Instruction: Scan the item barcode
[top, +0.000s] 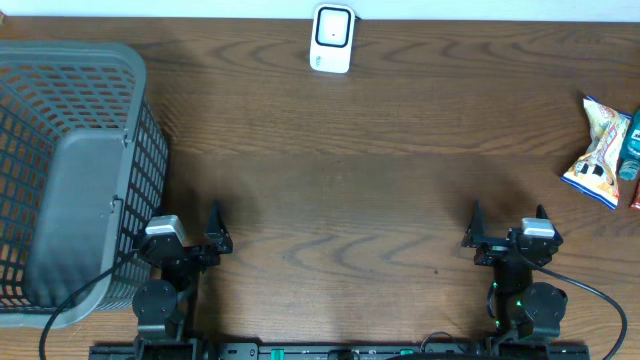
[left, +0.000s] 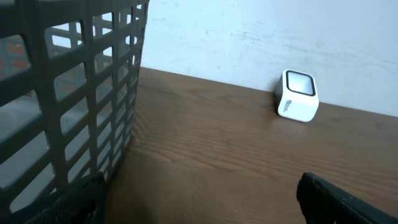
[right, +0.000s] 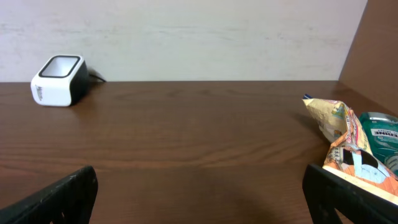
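The white barcode scanner (top: 332, 38) stands at the far middle of the table, also seen in the left wrist view (left: 298, 96) and the right wrist view (right: 59, 81). The items lie at the far right edge: a colourful snack bag (top: 597, 152) (right: 339, 127) with a teal bottle (top: 630, 145) (right: 380, 132) beside it. My left gripper (top: 186, 232) (left: 202, 205) rests near the front left, open and empty, next to the basket. At the front right my right gripper (top: 508, 228) (right: 202, 199) is open and empty too, well short of the items.
A large grey plastic basket (top: 70, 170) (left: 68, 93) fills the left side, close to my left fingers. A red item (top: 636, 195) peeks in at the right edge. A white wall stands behind the table.
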